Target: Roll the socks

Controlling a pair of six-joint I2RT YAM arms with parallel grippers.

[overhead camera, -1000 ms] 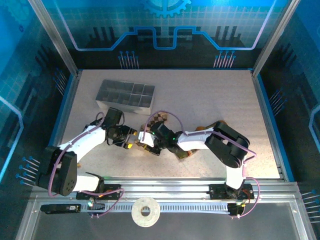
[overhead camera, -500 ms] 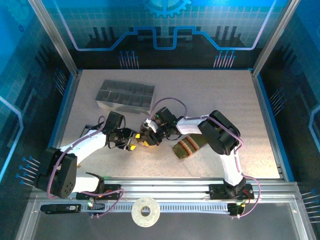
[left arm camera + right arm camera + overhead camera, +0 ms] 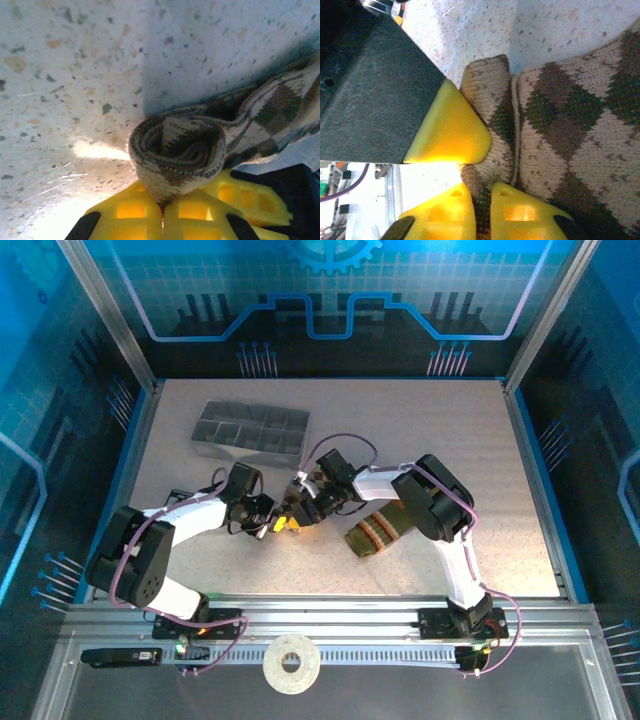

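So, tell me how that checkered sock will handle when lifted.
Likely floppy: the checkered sock is soft knit, its tail lying limp. The loose coil would probably unwind if the left end effector lets go. Unlikely to slip; the knit looks grippy.

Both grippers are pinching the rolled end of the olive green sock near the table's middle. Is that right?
No. The left gripper and right gripper pinch the rolled end of the checkered sock; both wrist views show its diamond pattern. The olive green sock lies apart.

We record the checkered sock point(image 3: 177, 150) at mid-table point(image 3: 430, 430), between the left gripper point(image 3: 278, 524) and right gripper point(image 3: 303, 508). The striped sock point(image 3: 378, 530) lies just right. The tray point(image 3: 240, 453) sits behind-left.
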